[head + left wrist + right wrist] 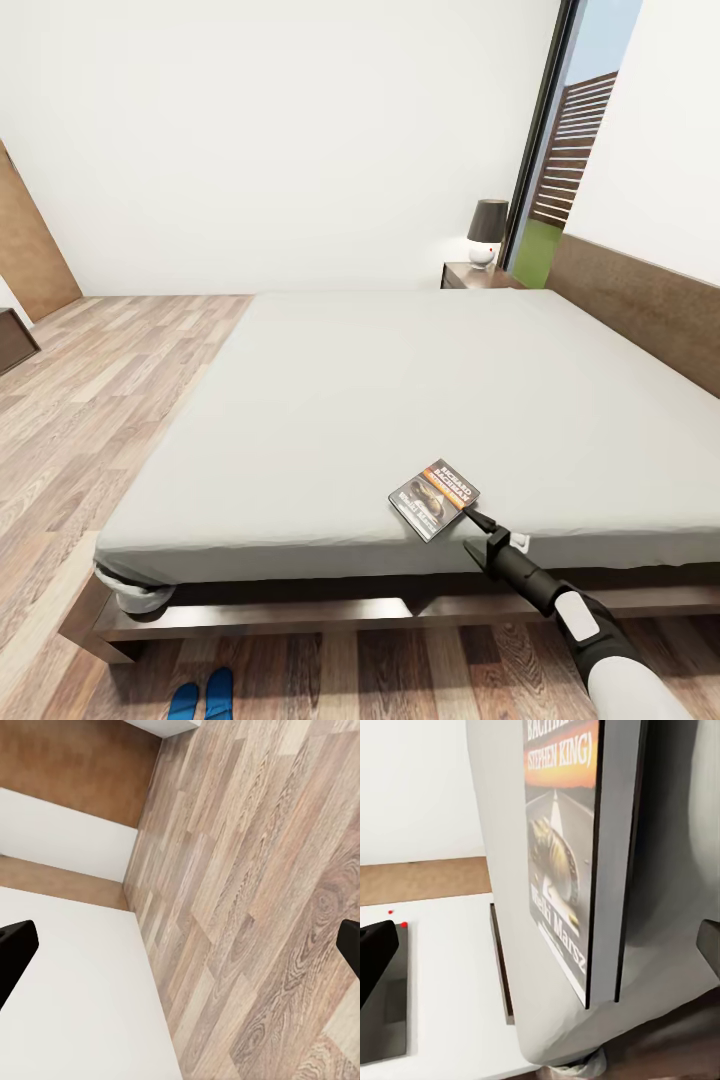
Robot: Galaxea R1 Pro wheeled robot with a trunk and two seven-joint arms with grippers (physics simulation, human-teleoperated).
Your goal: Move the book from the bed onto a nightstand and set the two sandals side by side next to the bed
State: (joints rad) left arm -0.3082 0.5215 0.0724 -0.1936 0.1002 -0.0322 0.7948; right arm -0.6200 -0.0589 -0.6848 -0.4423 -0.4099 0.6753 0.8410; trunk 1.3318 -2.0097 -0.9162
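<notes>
The right claw [478, 520], spread wide, reaches the corner of the book [434, 498] on the bed [330, 400], gripping nothing.

- The book [434, 499] lay on the bed [330, 400] near its front edge, toward the right.
- The right gripper [478, 520] sat just beside the book's right corner.
- A nightstand [478, 275] stood behind the bed, a lamp [487, 231] on it.
- Two sandals [203, 695] lay side by side on the floor [90, 400] before the bed's left end.
</notes>
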